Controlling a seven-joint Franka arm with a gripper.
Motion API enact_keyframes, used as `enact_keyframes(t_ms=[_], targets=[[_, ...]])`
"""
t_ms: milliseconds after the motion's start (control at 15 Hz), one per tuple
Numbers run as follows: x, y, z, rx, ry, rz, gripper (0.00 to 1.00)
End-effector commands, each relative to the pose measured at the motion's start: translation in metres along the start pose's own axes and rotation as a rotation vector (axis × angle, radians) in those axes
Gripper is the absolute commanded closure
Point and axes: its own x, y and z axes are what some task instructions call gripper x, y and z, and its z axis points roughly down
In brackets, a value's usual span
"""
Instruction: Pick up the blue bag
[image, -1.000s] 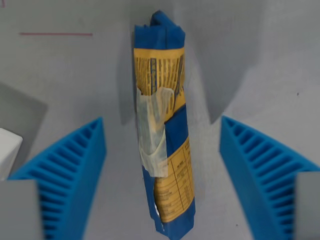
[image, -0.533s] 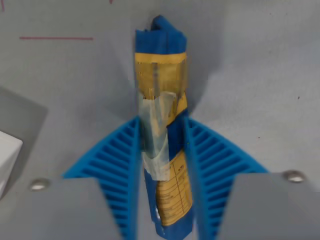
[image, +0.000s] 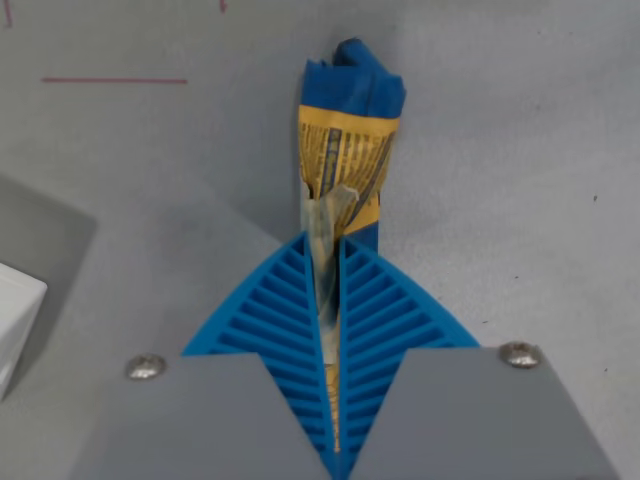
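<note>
— Any room around my claw (image: 331, 300)?
— The desk (image: 520, 180) lies bare on the wrist view's right and ahead past the blue bag (image: 348, 150).
— And on the left?
— I see a white box (image: 15, 310) at the left edge, well apart from the bag.

A: Non-task items?
B: Grey tabletop (image: 500, 180), matte, faintly speckled. Thin red line (image: 114, 80) at the wrist view's upper left, running level. Two short red marks at the top edge (both cut off).
A: Anything else?
B: White block (image: 15, 315) at the left edge, partly out of frame, resting on the tabletop.
</note>
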Motion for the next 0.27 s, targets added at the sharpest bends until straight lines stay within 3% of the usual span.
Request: enact_keyframes(t_ms=[67,267], targets=[[-0.006,0.0,-0.014,0.044,0.079,-0.02,1.0],[-0.011,0.002,-0.029,0.046,0.06,-0.02,1.0]])
